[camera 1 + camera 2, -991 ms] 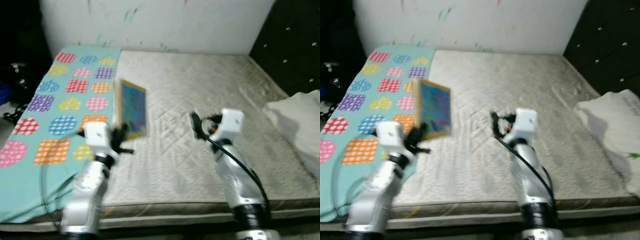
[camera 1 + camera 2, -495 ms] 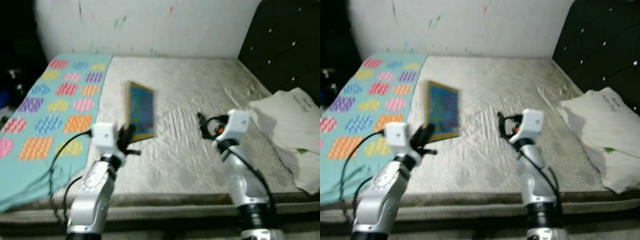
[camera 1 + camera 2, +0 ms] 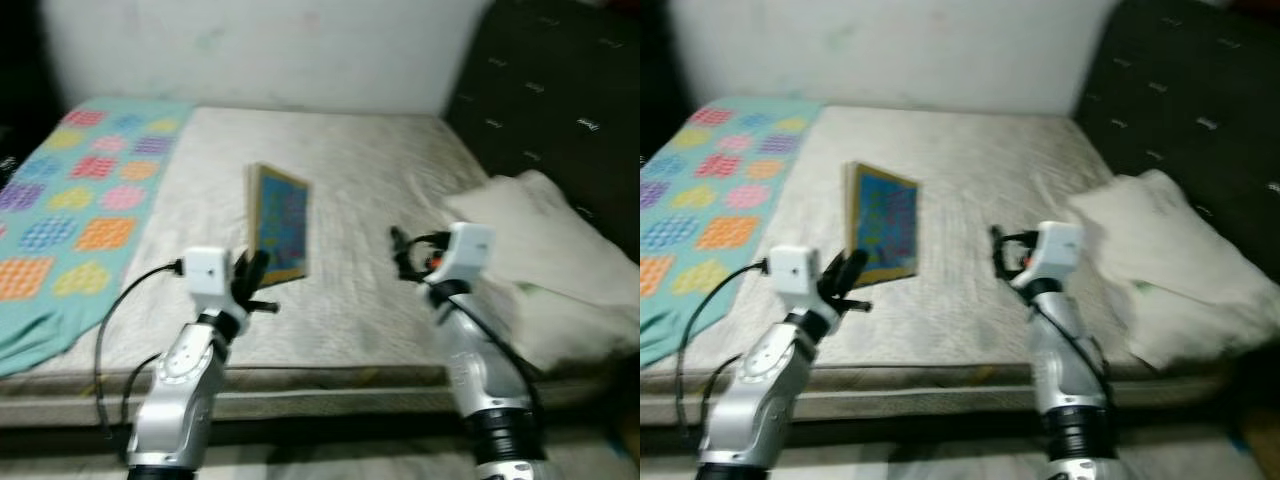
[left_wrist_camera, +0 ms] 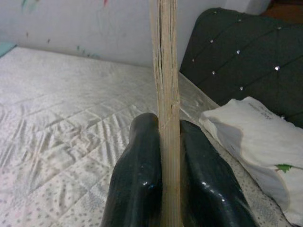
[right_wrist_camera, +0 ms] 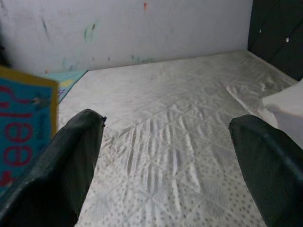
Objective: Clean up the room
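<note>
My left gripper (image 3: 252,283) is shut on the lower edge of a thin book (image 3: 280,225) with a blue cover and yellow border, held upright above the bare mattress (image 3: 370,170). In the left wrist view the two black fingers (image 4: 137,189) pinch the book's page edge (image 4: 165,94). My right gripper (image 3: 400,252) hovers open over the mattress to the right of the book, holding nothing. Its fingers (image 5: 71,161) stand wide apart in the right wrist view, where the book's cover (image 5: 23,127) shows beside one of them.
A teal blanket (image 3: 70,190) with coloured hearts covers the mattress's left side. A white pillow (image 3: 545,260) lies at the right edge against the dark tufted headboard (image 3: 560,90). A white wall (image 3: 250,50) runs behind the bed.
The camera has swung to the right: the blanket slid towards the left edge and the pillow and headboard came further into view. Both arms keep their poses, the book still held.
</note>
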You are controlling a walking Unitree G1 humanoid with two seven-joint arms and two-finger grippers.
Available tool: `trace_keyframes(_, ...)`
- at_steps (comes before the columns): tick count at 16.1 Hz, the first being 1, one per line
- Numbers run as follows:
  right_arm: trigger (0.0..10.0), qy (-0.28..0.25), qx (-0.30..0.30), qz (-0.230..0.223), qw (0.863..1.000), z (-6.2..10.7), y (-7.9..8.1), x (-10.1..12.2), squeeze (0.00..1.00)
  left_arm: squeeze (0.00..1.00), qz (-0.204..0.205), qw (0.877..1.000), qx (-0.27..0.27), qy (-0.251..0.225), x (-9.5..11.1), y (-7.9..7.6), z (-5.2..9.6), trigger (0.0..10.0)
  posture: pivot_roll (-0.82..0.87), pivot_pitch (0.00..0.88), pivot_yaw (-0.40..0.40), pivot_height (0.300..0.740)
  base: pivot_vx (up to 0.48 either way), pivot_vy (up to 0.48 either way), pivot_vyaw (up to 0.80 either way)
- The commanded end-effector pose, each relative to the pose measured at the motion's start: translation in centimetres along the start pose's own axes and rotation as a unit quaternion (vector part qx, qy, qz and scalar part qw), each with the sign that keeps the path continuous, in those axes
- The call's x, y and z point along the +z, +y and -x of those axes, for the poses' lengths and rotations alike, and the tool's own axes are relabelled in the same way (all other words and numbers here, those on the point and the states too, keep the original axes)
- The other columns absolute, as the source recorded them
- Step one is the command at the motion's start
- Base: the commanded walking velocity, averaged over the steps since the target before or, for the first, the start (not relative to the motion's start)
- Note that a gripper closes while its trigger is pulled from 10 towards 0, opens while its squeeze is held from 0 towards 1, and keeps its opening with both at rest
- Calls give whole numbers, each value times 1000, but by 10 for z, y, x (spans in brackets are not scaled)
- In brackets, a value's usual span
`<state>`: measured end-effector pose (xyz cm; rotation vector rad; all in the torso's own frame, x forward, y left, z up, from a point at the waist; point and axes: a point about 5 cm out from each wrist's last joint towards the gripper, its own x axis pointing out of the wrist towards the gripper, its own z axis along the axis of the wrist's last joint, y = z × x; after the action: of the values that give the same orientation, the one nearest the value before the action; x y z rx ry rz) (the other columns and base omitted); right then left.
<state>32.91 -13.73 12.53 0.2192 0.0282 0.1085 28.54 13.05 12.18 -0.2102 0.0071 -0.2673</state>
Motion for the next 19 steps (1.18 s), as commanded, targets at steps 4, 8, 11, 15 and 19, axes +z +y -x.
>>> trace_keyframes(4,10000,-7,-5,7,1000,-1,-5,5,0,0,11,998,-20,-51,17,-6,-1,10000,-59,0,-56,740,0,0,0)
trace_keyframes(8,10000,-8,-5,8,1000,-2,-4,5,0,0,14,998,-29,-57,19,-7,-2,10000,-59,0,-56,740,0,0,0)
trace_keyframes(11,10000,-8,-3,10,1000,-2,-4,5,0,0,15,997,-35,-60,19,-8,-1,10000,-58,0,-57,740,266,0,0)
trace_keyframes(15,10000,-8,-2,9,1000,-3,-3,6,0,0,16,997,-36,-60,19,-8,-1,10000,-58,0,-57,740,289,0,0)
trace_keyframes(19,10000,-10,-2,14,1000,-3,-4,6,0,0,15,997,-40,-60,19,-8,-1,10000,-56,0,-58,740,294,0,0)
